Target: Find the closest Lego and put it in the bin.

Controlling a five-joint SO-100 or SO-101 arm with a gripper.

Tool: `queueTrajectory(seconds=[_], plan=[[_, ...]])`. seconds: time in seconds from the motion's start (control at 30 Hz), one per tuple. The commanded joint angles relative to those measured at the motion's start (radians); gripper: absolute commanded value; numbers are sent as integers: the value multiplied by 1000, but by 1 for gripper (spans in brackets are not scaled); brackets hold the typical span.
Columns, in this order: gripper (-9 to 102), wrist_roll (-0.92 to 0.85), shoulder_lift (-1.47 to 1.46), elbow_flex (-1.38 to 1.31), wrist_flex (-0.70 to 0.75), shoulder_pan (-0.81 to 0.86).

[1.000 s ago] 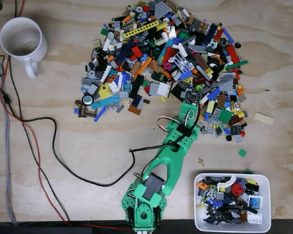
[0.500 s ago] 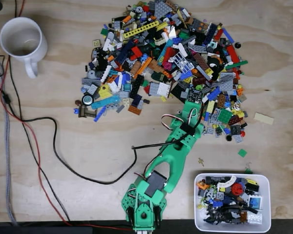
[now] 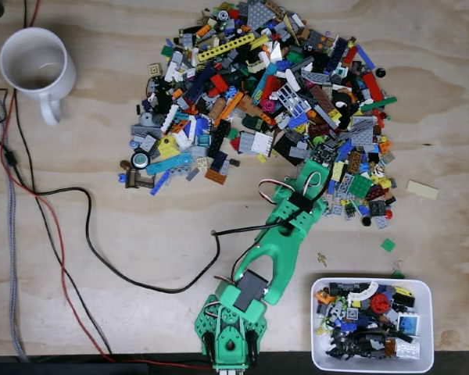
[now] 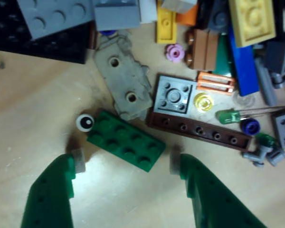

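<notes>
In the fixed view the arm [image 3: 277,242] covers the claw's tips and the pieces under them at the pile's [image 3: 266,94] lower edge. The wrist view is soft, and its top and right edges cut off several bricks. There the claw [image 4: 128,164] stands part open and empty, and a green brick [image 4: 126,140] lies tilted on the desk [image 4: 28,109] between its fingers, just ahead of the tips and touching neither. A small eye piece [image 4: 85,122] sits at the brick's left end. The bin [image 3: 430,328], at the desk's lower right, holds mixed pieces. The mug [image 3: 35,66] stands at upper left.
</notes>
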Motion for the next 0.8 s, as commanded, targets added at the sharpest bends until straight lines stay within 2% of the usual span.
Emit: queueTrajectory(seconds=[0.0, 0.13, 0.57, 0.77], plan=[[27, 67, 12, -83, 20, -38], [27, 97, 9, -97, 35, -60], [26, 110, -32, -103, -51, -23], [17, 109, -44, -106, -40, -25]])
